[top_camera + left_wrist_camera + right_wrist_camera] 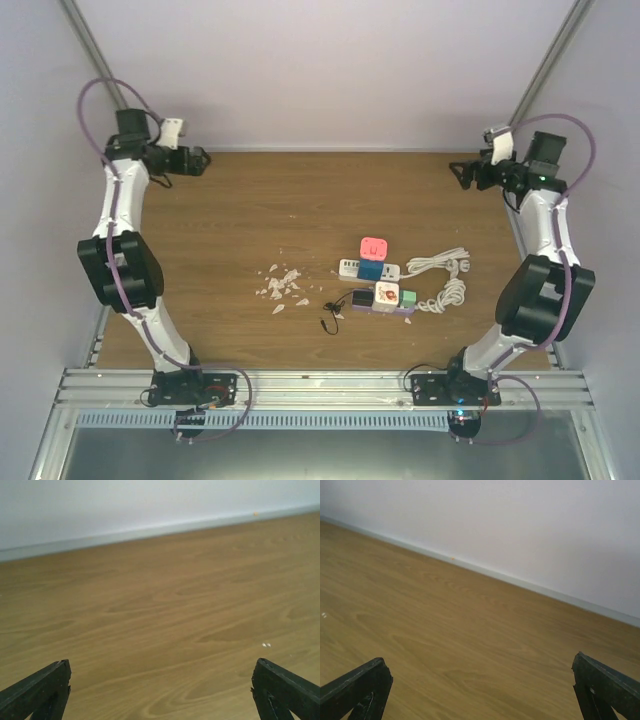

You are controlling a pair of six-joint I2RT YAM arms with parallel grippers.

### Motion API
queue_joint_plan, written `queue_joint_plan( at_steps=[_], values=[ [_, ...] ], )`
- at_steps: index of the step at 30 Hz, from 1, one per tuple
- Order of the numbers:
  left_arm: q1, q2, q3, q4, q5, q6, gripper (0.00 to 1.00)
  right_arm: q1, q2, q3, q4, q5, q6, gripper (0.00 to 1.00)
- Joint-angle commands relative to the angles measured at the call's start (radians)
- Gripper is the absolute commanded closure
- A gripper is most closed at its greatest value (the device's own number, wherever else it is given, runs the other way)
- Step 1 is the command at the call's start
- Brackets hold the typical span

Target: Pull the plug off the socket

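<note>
Hanging over the far left corner of the table [230,220], the left gripper [203,160] was spread wide and held nothing. White scraps [282,285] lay near the middle. Just right of them sat two sockets [368,270], side by side, with plugs [373,247] stuck in: pink, blue, black, white and green, I think. White cords [447,280] curled beside them. The right gripper [456,172] hung at the far right corner, also spread wide, well apart from the plugs.
</note>
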Motion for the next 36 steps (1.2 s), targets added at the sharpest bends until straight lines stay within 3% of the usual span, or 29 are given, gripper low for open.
queue_joint_plan(
  at_steps=[1, 5, 19, 31, 36],
  values=[
    [-0.108, -0.070, -0.088, 0.098, -0.079, -0.003, 0.01, 0.058, -0.013, -0.033, -0.025, 0.009, -0.045, 0.00],
    [-0.200, -0.084, -0.166, 0.128, -0.065, 0.044, 0.01, 0.099, -0.016, -0.045, -0.066, -0.002, -0.096, 0.00],
    [-0.457, -0.033, -0.214, 0.122, 0.181, 0.374, 0.01, 0.145, -0.052, -0.068, -0.282, -0.059, -0.301, 0.00],
    [-0.650, 0.050, -0.294, 0.156, 0.328, 0.660, 0.01, 0.136, -0.140, -0.159, -0.328, -0.069, -0.339, 0.00],
    [-0.714, 0.063, -0.372, 0.161, 0.309, 0.787, 0.07, 0.133, -0.170, -0.196, -0.323, -0.043, -0.335, 0.00]
  ],
)
